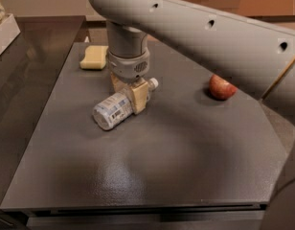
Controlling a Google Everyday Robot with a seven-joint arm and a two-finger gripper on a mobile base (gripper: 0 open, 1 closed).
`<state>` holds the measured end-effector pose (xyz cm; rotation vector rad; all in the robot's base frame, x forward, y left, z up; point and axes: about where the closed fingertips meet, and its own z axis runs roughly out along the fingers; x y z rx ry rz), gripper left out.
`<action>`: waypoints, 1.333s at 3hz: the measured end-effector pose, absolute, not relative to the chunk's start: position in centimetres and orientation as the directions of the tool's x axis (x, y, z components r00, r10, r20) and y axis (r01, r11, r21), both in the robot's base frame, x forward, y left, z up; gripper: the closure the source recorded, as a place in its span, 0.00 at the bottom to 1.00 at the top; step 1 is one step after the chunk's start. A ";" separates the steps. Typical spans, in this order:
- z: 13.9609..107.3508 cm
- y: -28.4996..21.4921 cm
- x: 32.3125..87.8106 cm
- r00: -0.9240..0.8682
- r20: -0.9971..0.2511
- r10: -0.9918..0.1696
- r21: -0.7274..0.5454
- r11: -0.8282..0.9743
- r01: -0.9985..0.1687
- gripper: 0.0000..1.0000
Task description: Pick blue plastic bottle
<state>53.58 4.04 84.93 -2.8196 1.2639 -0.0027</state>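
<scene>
right now the gripper (130,98) is down at the surface of the dark grey table (162,171), a little back and left of the table's middle, hanging from a thick grey wrist under the pale arm (209,30) that sweeps in from the upper right. it sits directly over the blue plastic bottle (113,112), at the bottle's shoulder end, and its tan parts cover that stretch of the bottle. whether it is clamped on the bottle or merely set around it, i cannot tell. the bottle lies on its side on the table, slanted, with its white cap pointing up and to the right just past the gripper and its flat base toward the lower left; the pale printed label faces the camera. a red apple (221,86) rests well apart to the right, near the arm's shadow. a yellow sponge (94,57) lies toward the back left corner, near the gripper's wrist but not touching it
</scene>
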 end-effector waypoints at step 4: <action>95.9 4.5 52.6 0.704 0.021 -0.710 -0.222 -0.689 -0.689 1.00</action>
